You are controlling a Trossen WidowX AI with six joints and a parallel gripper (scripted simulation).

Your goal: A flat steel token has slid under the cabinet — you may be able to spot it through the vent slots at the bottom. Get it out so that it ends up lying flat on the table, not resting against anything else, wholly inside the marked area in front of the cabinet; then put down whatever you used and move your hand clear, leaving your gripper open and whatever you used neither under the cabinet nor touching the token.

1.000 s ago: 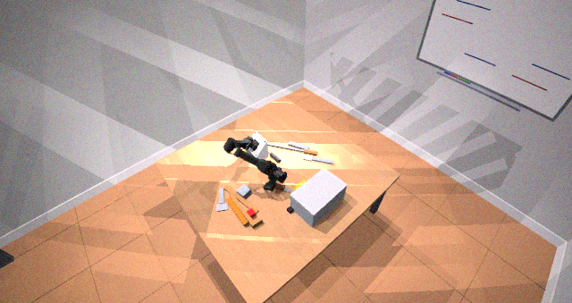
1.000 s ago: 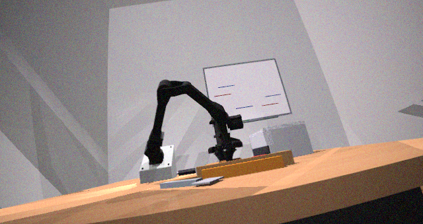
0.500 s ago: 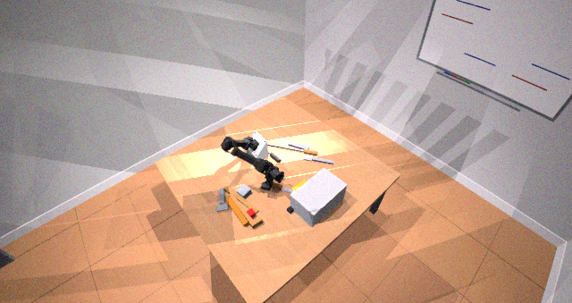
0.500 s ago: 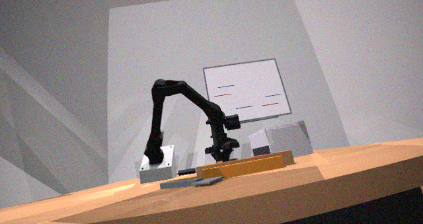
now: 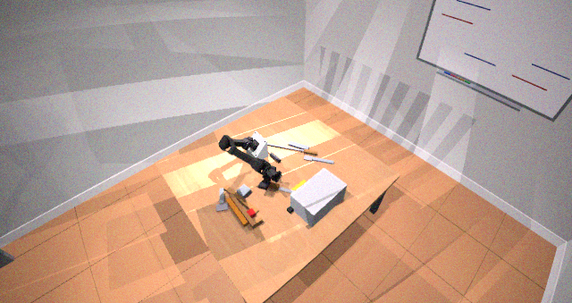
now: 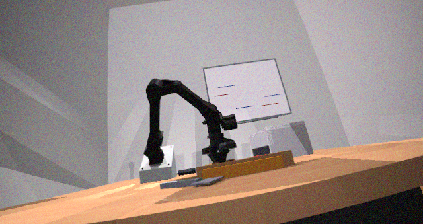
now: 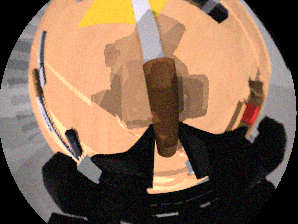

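Observation:
My gripper (image 5: 269, 180) (image 6: 218, 156) (image 7: 162, 124) is low over the table and shut on the brown handle (image 7: 162, 99) of a tool. The tool's flat grey shaft (image 7: 149, 28) (image 5: 284, 189) points away from me across the yellow marked area (image 7: 107, 8) (image 5: 298, 184) towards the grey cabinet (image 5: 318, 195) (image 6: 281, 139). The shaft's far end runs off the top edge of the wrist view. The steel token shows in no view.
Right of the gripper lie a wooden board with an orange bar (image 5: 238, 210) (image 6: 242, 167), a red block (image 5: 251, 212) and two grey blocks (image 5: 244, 189) (image 5: 221, 200). Other grey tools (image 5: 298, 146) (image 5: 319, 160) lie beyond the arm's base (image 5: 260, 145).

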